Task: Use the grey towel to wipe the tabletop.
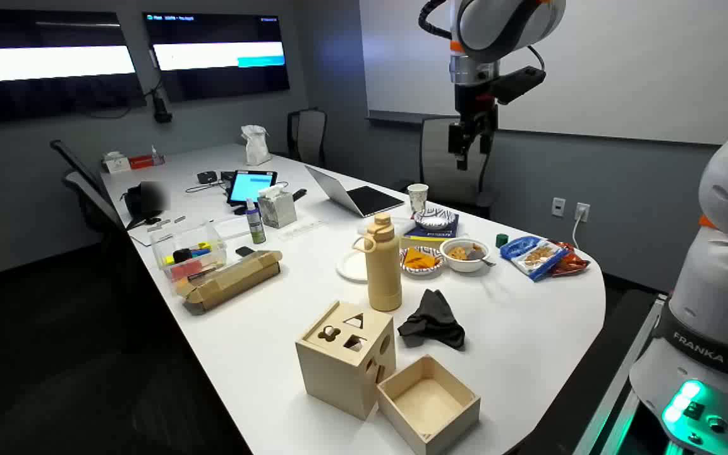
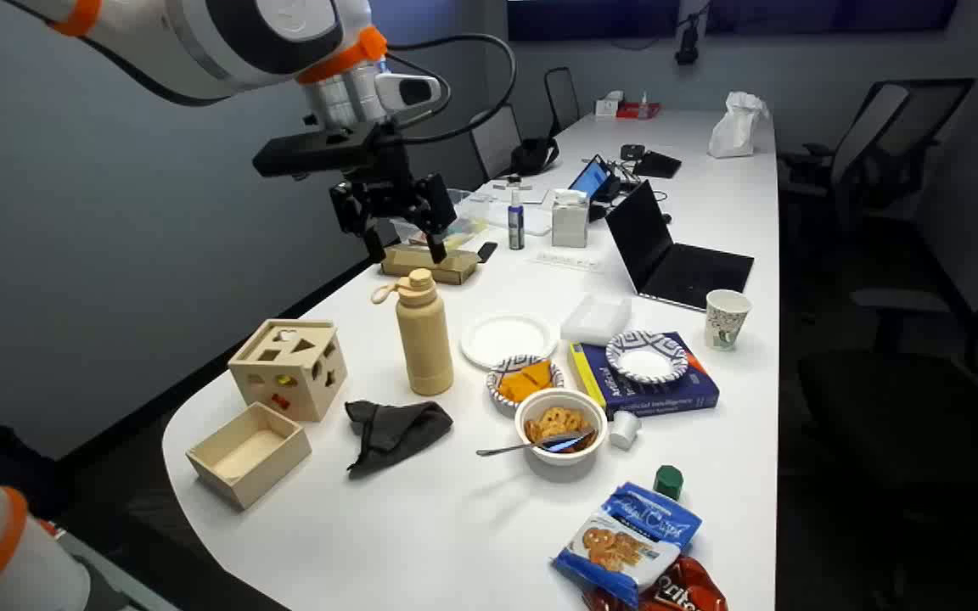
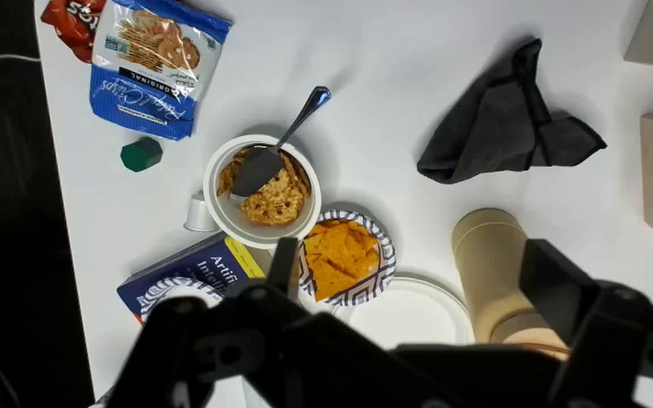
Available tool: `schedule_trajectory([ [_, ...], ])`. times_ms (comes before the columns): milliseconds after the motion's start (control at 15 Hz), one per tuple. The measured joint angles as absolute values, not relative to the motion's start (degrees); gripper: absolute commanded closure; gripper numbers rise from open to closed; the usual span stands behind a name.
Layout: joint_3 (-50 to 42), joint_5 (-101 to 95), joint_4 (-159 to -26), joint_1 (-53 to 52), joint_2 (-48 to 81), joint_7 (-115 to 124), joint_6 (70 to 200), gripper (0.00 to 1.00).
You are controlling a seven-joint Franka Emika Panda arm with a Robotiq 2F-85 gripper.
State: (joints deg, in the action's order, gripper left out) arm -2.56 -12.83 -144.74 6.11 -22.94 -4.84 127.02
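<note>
The dark grey towel (image 1: 433, 322) lies crumpled and folded on the white tabletop (image 1: 522, 335). It also shows in an exterior view (image 2: 394, 433) and at the upper right of the wrist view (image 3: 496, 130). It lies beside the tan bottle and the wooden boxes. My gripper (image 2: 407, 250) hangs high above the table, pointing down, apart from the towel. It shows in an exterior view (image 1: 473, 155) too. In the wrist view its fingers (image 3: 414, 266) are wide apart with nothing between them; the table things seen there are far below.
A tall tan bottle (image 2: 425, 339) stands near the towel. A wooden shape cube (image 1: 345, 360) and an open wooden box (image 1: 428, 404) are on its other side. A cracker bowl with spoon (image 3: 264, 232), chips bowl (image 3: 343, 260), white plate (image 2: 506, 339), book (image 2: 684, 399) and snack bags (image 2: 625, 539) stand around.
</note>
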Motion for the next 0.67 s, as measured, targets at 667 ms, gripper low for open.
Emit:
schedule_trajectory([
  [667,-1.7,-12.7,-145.7,5.4,-21.5,-2.5,127.4,0.00],
])
